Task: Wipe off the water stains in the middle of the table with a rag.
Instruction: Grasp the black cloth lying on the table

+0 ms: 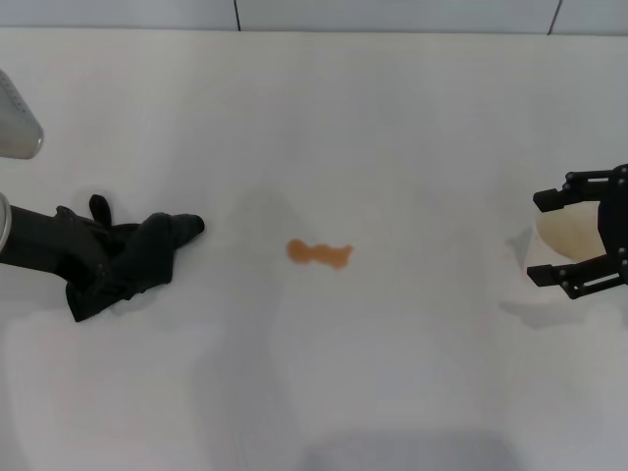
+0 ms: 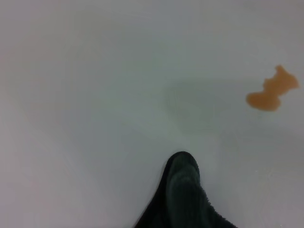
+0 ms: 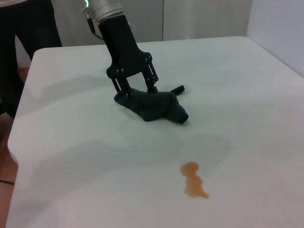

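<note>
An orange-brown two-lobed water stain [image 1: 319, 253] [image 2: 273, 90] [image 3: 194, 180] lies in the middle of the white table [image 1: 392, 118]. To its left lies the bunched black rag [image 1: 132, 260] [image 2: 183, 194] [image 3: 156, 104], one end pointing toward the stain and about a hand's width short of it. My left gripper [image 1: 93, 250] [image 3: 137, 92] comes down onto the rag's far end, and its fingers are only starting to close on the cloth. At the table's right edge my right gripper [image 1: 537, 237] hangs open.
A cream-coloured cup [image 1: 567, 234] shows between the right gripper's fingers; whether they touch it I cannot tell. A grey cylindrical arm part [image 1: 15, 123] sits at the far left. The table's back edge meets a tiled wall [image 1: 392, 12].
</note>
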